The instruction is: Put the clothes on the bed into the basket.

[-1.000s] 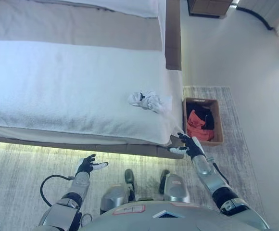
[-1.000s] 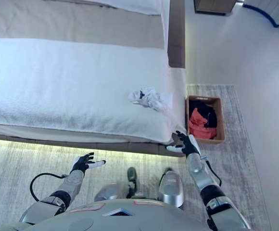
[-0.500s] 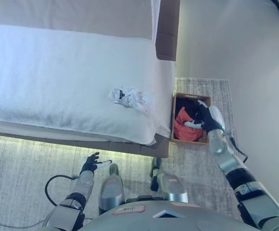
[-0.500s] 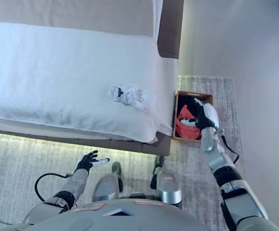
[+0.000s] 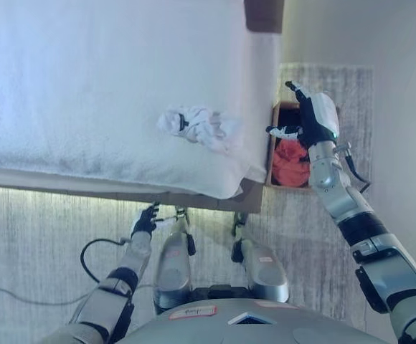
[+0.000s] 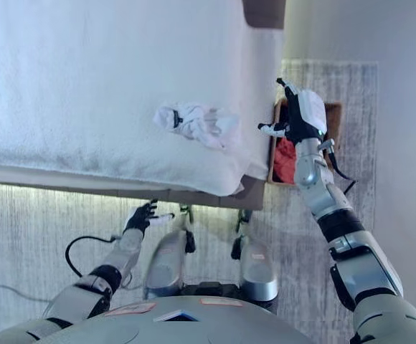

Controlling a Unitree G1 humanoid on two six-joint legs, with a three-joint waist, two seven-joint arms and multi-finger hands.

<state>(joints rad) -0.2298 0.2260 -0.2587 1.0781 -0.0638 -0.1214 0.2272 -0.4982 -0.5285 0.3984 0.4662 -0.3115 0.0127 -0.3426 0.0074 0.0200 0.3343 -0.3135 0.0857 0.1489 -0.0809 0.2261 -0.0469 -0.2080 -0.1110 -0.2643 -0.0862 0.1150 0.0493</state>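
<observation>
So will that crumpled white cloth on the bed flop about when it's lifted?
Probably: the white garment lies bunched in soft folds, so it should sag and unfurl. It looks light and may drag across the bed cover rather than roll. It is unlikely to break.

Grey rug (image 5: 43, 236) with fine streaks — spread across floor at bottom and right, pale floor (image 5: 402, 107) at right edge, glowing light strip (image 5: 50, 188) above rug

Right hand (image 5: 310, 122) is reaching forward on an extended arm, fingers spread; left hand (image 5: 145, 219) is hanging low, fingers relaxed.
</observation>
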